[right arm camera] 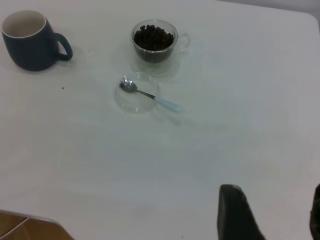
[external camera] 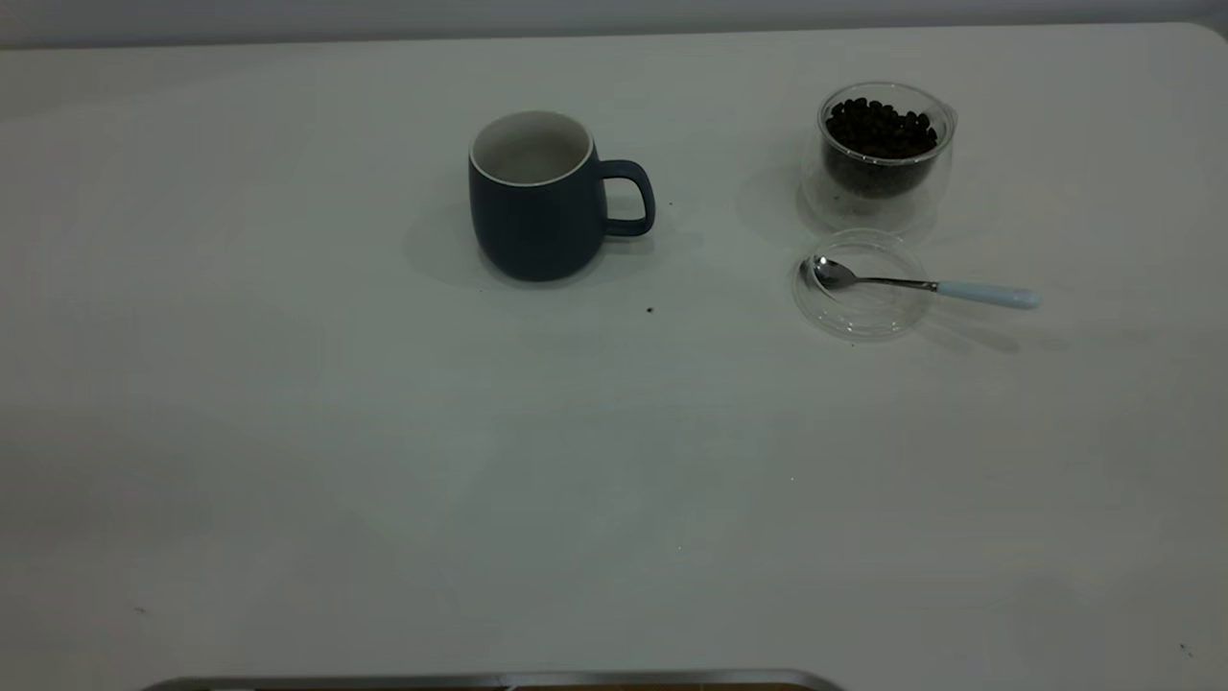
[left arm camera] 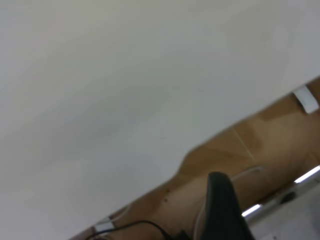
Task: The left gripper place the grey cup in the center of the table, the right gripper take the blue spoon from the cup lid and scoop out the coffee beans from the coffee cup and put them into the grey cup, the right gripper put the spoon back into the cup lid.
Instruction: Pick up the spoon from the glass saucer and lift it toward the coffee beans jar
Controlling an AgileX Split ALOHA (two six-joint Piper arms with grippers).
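The grey cup (external camera: 537, 206) (right arm camera: 30, 45) stands upright on the white table (external camera: 384, 461), handle toward the coffee cup (external camera: 883, 158) (right arm camera: 155, 42), which holds a heap of coffee beans (external camera: 878, 130) (right arm camera: 154, 37). Just in front of that glass lies the clear cup lid (external camera: 863, 312) (right arm camera: 131, 102). The blue spoon (external camera: 921, 285) (right arm camera: 150, 96) rests with its bowl in the lid and its handle sticking out past the rim. My right gripper (right arm camera: 274, 192) hovers open and empty, well short of the lid. My left gripper (left arm camera: 222, 205) hangs beyond the table's edge, over the floor.
A small dark speck (external camera: 649, 310) lies on the table between mug and lid. A metal-edged frame (external camera: 499, 679) shows at the near edge of the exterior view. Wooden floor (left arm camera: 235, 150) lies past the table edge by the left arm.
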